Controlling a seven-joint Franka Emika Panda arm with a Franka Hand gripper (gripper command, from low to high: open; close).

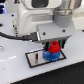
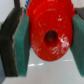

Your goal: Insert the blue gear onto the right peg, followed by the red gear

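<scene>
- Exterior view: your gripper (image 1: 52,48) hangs low over the white plate (image 1: 34,59) with the black border, and the red gear (image 1: 53,48) sits between the jaws, directly above the blue gear (image 1: 50,56). The blue gear lies on the plate — I judge it is already seated on the right peg, though the peg itself is hidden under the two gears and you cannot confirm it from here.
- Exterior view: the red gear appears to touch or nearly touch the blue one. If you let go before its hole has found the peg, it may rest askew on the blue teeth and slide off onto the table (image 1: 12,67).
- Wrist view: the jaws are closed on the red gear (image 2: 51,31), the green pads (image 2: 21,42) pressing its rim on both sides. The centre hole (image 2: 51,36) is dark; whether the peg tip is inside it cannot be told.
- Wrist view: the gear fills the frame and looks a little off square to the pads — a tilt like that could jam the hole on the peg, so any downward push risks bending the pin or dragging the plate.
- Wrist view: opening the jaws unevenly could flick the gear sideways.
</scene>
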